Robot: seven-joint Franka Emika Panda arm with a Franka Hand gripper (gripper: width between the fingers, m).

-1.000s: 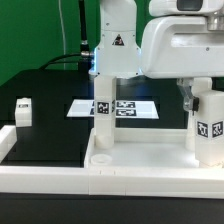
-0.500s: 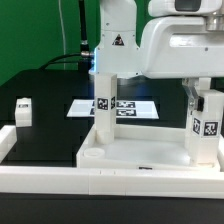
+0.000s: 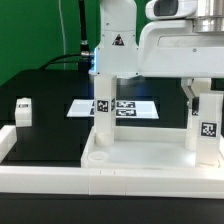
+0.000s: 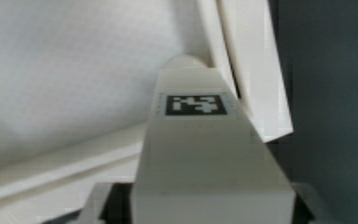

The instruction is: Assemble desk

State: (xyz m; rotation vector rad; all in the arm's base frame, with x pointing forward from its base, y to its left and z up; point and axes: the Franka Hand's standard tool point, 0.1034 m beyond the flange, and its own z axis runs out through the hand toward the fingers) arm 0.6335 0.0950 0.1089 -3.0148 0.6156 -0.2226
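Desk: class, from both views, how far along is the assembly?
Done: the first leg stands upright in the tabletop. In hand: the gripper grips the second leg, upright at the exterior view's right. Left: a loose leg sits on the table; a fourth stands upright behind the gripped one.

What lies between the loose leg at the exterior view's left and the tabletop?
Nothing: in the exterior view, only bare black table separates the loose leg from the tabletop.

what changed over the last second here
The gripper closed on the leg standing at the exterior view's right end of the tabletop. The two other upright legs, the loose leg lying apart and the marker board stayed put.
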